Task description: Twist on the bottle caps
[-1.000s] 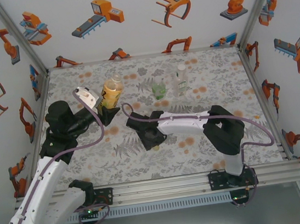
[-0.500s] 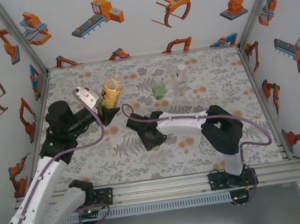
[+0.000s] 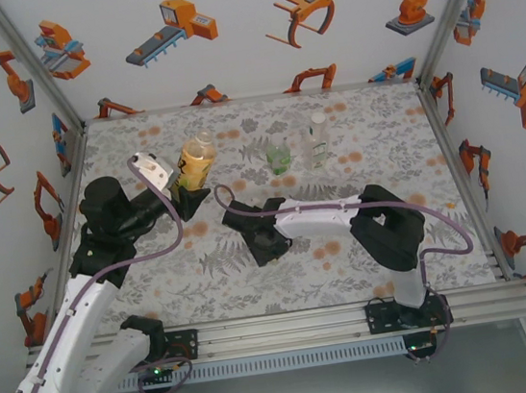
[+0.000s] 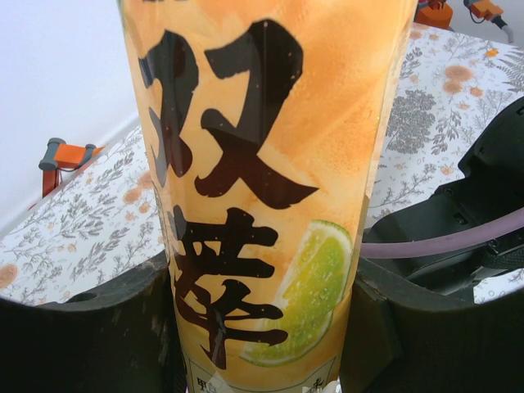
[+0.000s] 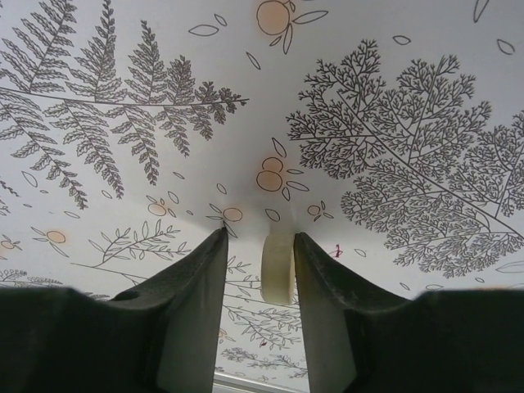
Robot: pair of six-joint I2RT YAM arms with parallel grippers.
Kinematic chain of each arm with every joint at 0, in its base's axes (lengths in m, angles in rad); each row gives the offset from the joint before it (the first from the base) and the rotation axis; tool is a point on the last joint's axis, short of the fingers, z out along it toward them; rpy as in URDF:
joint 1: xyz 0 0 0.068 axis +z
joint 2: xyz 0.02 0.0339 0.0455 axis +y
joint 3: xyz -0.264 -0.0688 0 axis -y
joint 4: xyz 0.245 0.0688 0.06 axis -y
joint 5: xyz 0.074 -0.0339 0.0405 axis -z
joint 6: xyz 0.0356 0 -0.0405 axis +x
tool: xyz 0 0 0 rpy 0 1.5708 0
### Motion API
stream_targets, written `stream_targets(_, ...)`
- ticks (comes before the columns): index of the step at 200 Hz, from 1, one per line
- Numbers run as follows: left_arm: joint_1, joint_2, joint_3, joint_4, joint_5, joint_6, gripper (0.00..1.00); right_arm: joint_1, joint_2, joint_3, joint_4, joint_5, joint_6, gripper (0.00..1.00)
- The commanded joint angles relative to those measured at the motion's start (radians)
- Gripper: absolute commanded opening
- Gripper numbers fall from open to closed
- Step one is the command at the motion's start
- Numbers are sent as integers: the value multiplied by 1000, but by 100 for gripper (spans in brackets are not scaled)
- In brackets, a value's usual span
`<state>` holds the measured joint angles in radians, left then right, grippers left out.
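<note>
your left tool [image 3: 185, 189] is clamping the amber bottle [image 4: 262, 164]; right of that bottle, your right tool [image 5: 259, 237] is straddling a pale yellow cap [image 5: 278, 270], its jaws slightly apart.

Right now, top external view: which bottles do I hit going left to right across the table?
amber bottle → squat green-tinted bottle → slim colourless bottle
</note>
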<state>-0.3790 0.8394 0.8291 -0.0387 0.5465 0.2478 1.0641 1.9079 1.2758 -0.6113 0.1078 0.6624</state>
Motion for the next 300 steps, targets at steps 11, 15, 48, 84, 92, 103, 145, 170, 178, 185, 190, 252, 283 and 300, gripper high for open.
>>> stream_targets(11,2,-8,-1,22,21,-10,5,10,15,-16,18,-22,27,32)
stream_targets(15,2,-8,-1,22,21,-10,5,10,13,-16,21,-24,30,31)
stream_targets(48,0,-6,-1,22,22,-12,5,7,-9,-35,50,-28,38,27)
stream_targets(84,0,-6,-1,25,25,-12,5,-24,-66,-123,214,-120,63,26)
stream_targets(92,0,-5,-1,23,24,-11,5,-34,-82,-154,263,-145,67,26)
stream_targets(103,1,-6,-1,24,24,-11,6,-51,-108,-199,334,-176,77,26)
stream_targets(145,0,-5,0,23,24,-12,6,-142,-200,-444,710,-318,187,25)
stream_targets(170,0,-5,-1,23,23,-12,6,-199,-204,-560,834,-347,236,24)
stream_targets(178,0,-5,-2,27,24,-16,6,-208,-206,-575,824,-335,230,24)
stream_targets(185,0,-5,-5,31,24,-18,6,-211,-209,-581,801,-314,222,24)
stream_targets(190,0,-5,-5,34,23,-19,6,-210,-213,-587,787,-300,214,25)
stream_targets(252,-1,4,-7,36,24,-24,6,-211,-219,-605,649,-188,161,37)
stream_targets(283,0,6,-7,36,24,-26,6,-209,-223,-534,536,-170,131,42)
stream_targets(300,0,6,-5,36,23,-25,6,-202,-220,-482,460,-148,116,44)
